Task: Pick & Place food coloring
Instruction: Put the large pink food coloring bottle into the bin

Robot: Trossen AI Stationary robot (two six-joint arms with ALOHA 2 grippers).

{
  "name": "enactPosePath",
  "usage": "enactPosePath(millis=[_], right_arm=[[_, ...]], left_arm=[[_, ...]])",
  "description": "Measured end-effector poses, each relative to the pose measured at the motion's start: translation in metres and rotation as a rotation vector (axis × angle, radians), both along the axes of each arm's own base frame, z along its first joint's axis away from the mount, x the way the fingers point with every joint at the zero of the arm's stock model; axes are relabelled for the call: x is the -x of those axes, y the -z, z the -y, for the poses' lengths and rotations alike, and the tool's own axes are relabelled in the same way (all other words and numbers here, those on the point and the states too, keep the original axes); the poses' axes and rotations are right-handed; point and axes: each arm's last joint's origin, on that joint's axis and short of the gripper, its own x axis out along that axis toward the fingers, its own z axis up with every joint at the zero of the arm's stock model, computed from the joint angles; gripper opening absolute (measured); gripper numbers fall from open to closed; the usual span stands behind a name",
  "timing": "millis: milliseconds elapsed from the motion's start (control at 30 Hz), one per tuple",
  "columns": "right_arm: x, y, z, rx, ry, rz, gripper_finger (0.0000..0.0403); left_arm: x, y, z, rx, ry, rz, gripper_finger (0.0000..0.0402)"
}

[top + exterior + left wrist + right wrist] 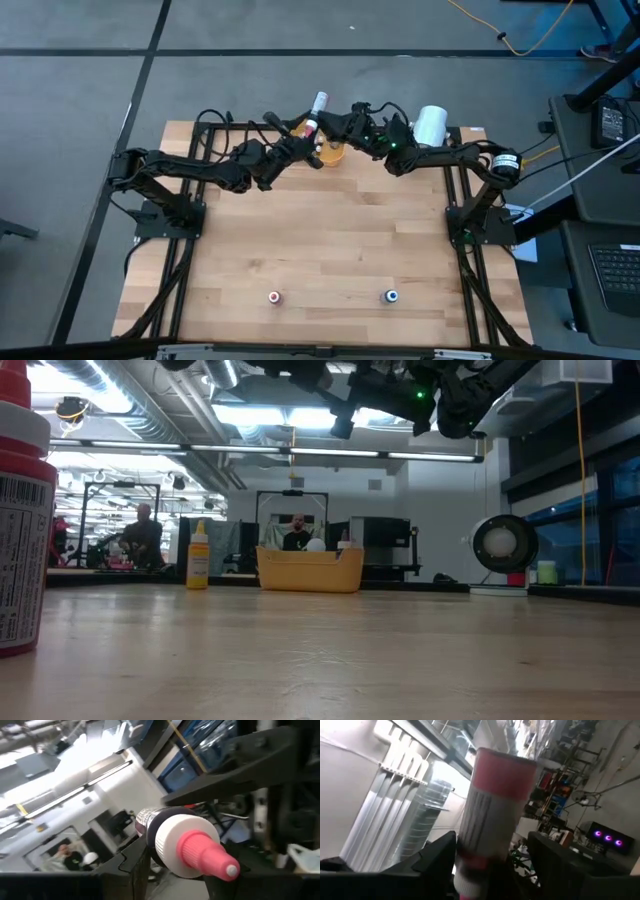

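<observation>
Right now the left gripper (176,879) is clamped on a food coloring bottle (192,847), its two dark fingers pressed against the body just behind the cap, held up in the air over the far edge of the table (330,240), close to the orange bowl (333,153). Facing it from the other side, the right gripper (492,870) stands around the same bottle's opposite end; its fingers look spread, with a gap showing on at least one side, though the wrist view is too cramped to be sure that neither pad touches. Judging from this, the bottle is passing between the arms and has not yet been set down. Some small tops peek above the bowl's rim in the low view, so part of the work seems done, but I cannot count them. Left to fetch are at least a red-topped bottle (274,297) and a blue-topped bottle (391,296), standing well apart near the front edge, plus a yellow bottle (198,555) beside the bowl. The held bottle has a broad white cap ending in a ribbed pink nozzle, a dark purplish body and a printed label; it is small, smooth and probably light
</observation>
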Motion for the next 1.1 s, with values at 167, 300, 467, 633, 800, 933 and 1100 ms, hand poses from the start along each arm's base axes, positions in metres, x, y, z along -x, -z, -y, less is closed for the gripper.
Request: enactPosePath(millis=[167,300,467,633,800,933,1100], right_arm=[[0.006,-0.006,0.005,0.081,-0.053,0.008,0.0246],[0.012,-0.012,0.011,0.161,-0.057,-0.007,0.0242],[0.026,-0.016,0.028,0.285,-0.095,-0.135,0.0240],[0.050,-0.029,0.042,0.398,-0.037,-0.289,0.0240],[0.077,-0.040,0.049,0.508,0.050,-0.433,0.0240],[0.101,-0.055,0.054,0.594,0.130,-0.465,0.0240],[0.123,-0.067,0.057,0.655,0.201,-0.502,0.0240]], left_arm=[[0.001,-0.007,-0.004,-0.024,-0.062,-0.026,0.0145],[0.002,-0.015,-0.006,-0.021,-0.112,-0.019,0.0145],[0.007,-0.032,-0.008,0.010,-0.228,-0.001,0.0145],[0.005,-0.041,-0.009,0.100,-0.271,-0.038,0.0145],[0.002,-0.048,-0.011,0.271,-0.211,-0.020,0.0145],[0.006,-0.055,-0.019,0.478,-0.115,0.079,0.0145],[0.014,-0.065,-0.041,0.757,0.042,0.151,0.0145]])
